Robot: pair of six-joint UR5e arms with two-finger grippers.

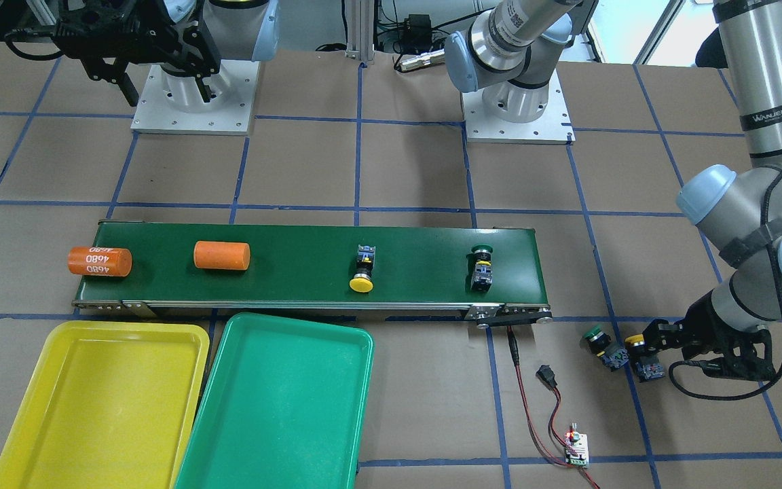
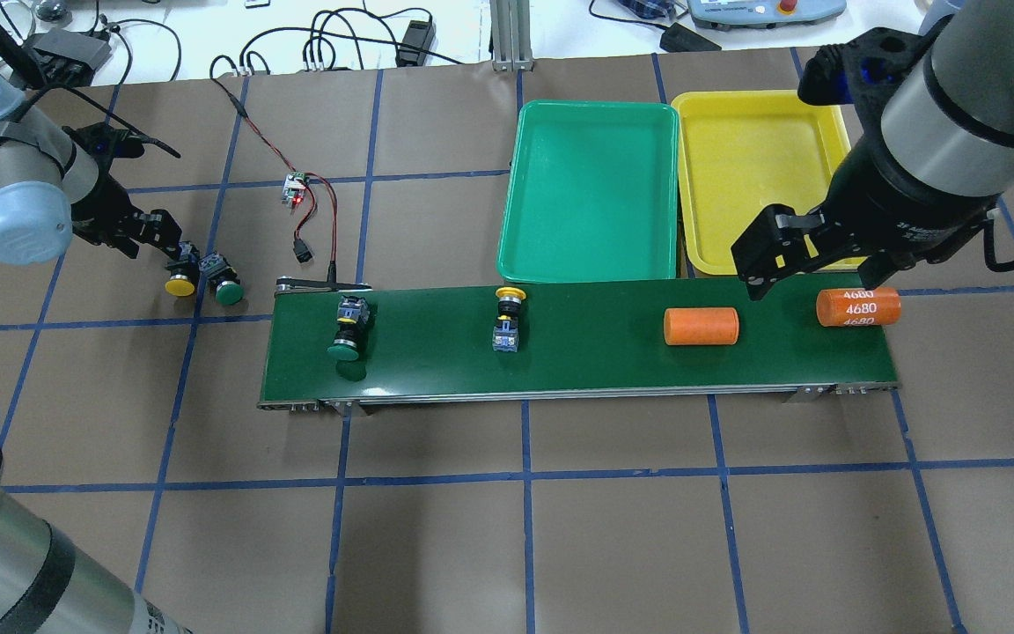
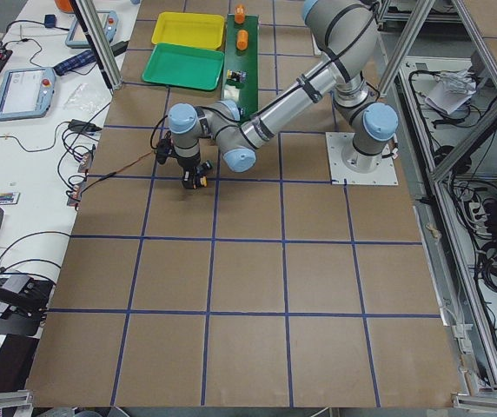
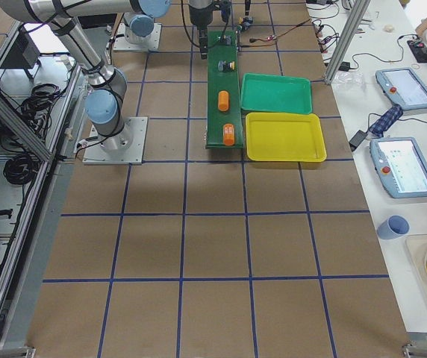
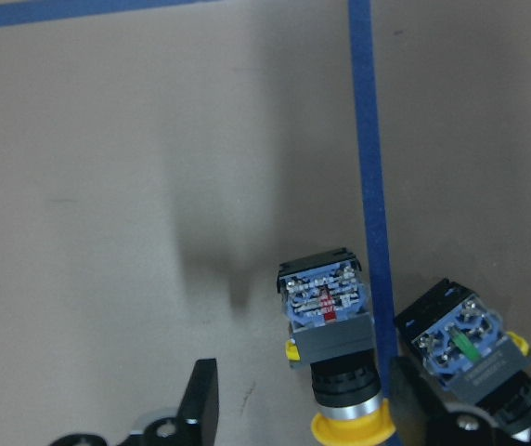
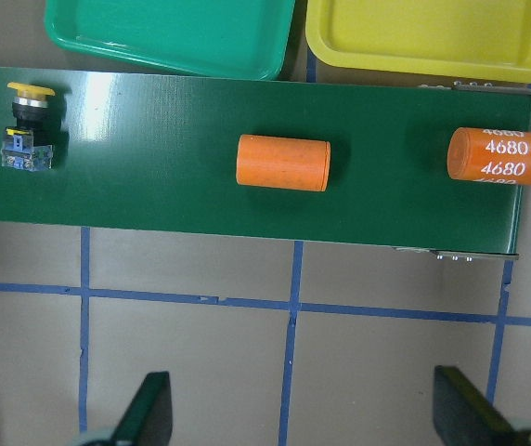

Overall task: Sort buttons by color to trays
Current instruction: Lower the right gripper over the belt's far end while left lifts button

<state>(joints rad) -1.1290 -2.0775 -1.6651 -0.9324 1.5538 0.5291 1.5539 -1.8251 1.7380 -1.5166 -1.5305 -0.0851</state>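
Two buttons lie on the dark-green belt: a yellow-capped one (image 1: 362,270) (image 2: 507,319) near the middle and a green-capped one (image 1: 480,266) (image 2: 349,330) towards the belt's motor end. Off the belt, on the paper, a second yellow button (image 2: 180,280) (image 5: 329,321) and a second green button (image 2: 225,288) (image 5: 465,348) lie side by side. My left gripper (image 2: 174,255) (image 1: 645,343) is open and low, its fingers (image 5: 202,400) straddling that yellow button. My right gripper (image 2: 787,257) (image 1: 165,92) hangs open, high over the belt's other end. The yellow tray (image 1: 99,401) and the green tray (image 1: 282,401) hold nothing.
Two orange cylinders (image 1: 99,261) (image 1: 221,255) rest on the belt (image 1: 418,248) near the trays. A small circuit board (image 1: 575,448) with red and black wires lies on the paper by the belt's motor end, close to the left arm.
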